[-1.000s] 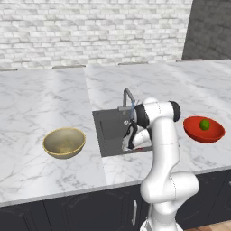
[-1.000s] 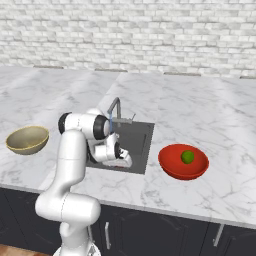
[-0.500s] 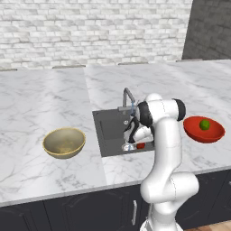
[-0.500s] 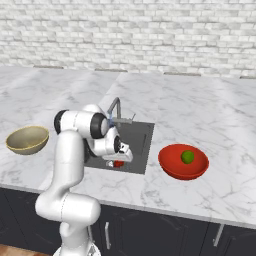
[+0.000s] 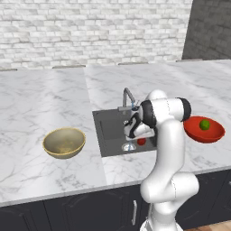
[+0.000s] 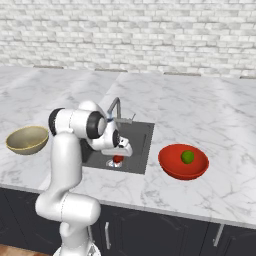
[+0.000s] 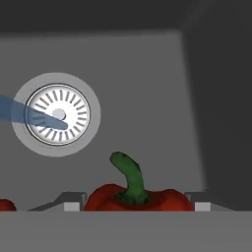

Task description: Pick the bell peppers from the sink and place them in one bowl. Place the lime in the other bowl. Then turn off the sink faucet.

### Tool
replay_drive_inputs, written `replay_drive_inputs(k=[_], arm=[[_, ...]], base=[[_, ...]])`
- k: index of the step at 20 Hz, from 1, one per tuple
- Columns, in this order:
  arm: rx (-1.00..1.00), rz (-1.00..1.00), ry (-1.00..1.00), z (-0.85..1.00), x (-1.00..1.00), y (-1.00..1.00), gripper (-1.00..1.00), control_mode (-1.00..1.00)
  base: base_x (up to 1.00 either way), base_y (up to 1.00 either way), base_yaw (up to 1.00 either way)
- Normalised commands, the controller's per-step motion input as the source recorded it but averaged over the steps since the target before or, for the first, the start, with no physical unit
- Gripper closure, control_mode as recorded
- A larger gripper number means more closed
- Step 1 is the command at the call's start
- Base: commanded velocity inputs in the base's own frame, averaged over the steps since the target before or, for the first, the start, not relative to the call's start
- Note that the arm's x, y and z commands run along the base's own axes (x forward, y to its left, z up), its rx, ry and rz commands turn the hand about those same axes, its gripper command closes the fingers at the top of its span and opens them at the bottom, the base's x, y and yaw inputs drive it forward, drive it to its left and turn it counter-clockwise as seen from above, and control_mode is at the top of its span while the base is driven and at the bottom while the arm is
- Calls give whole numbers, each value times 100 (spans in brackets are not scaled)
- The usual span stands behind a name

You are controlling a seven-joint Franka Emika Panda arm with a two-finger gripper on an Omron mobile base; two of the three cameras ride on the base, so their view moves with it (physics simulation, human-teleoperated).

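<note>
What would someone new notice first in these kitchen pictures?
Probably the white robot arm bent over the dark grey sink, its gripper straddling a glossy red bell pepper near the round metal drain. Next, the round green lime inside the shallow red bowl to the sink's right.

Glossy red bell pepper (image 7: 135, 199) with a waxy green stem, matt dark-grey sink (image 7: 147, 88), ribbed shiny metal drain (image 7: 57, 114), polished white marble table (image 5: 45, 103).
</note>
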Motion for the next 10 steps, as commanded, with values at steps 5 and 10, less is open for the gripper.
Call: replay_drive_inputs(k=[5,10], arm=[[0,0,-2,46,-1,0,100,-100],[0,0,-5,54,-8,0,100,-100]], base=[[0,0,0],[0,0,0]])
